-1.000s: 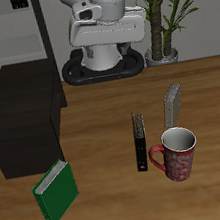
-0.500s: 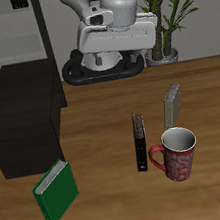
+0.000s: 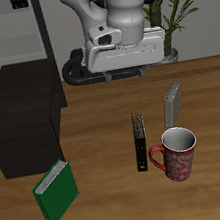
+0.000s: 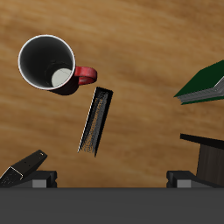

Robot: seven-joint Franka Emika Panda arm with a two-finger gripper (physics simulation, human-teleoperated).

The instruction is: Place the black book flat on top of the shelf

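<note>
The black book [image 3: 140, 142] stands on its edge on the table, low and a bit right of the picture's middle, just beside the red mug [image 3: 175, 154]. It looks thin, stiff and light, so it could tip over easily. A good hold is across its thin top edge. The gripper [image 3: 125, 75] hangs high above it, fingers apart and holding nothing. The shelf [image 3: 22, 117] sits at the middle left.

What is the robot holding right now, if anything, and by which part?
Nothing. The gripper hangs in the air above the table with its jaws apart and empty. The black book stands untouched on the table beside the mug.
</note>
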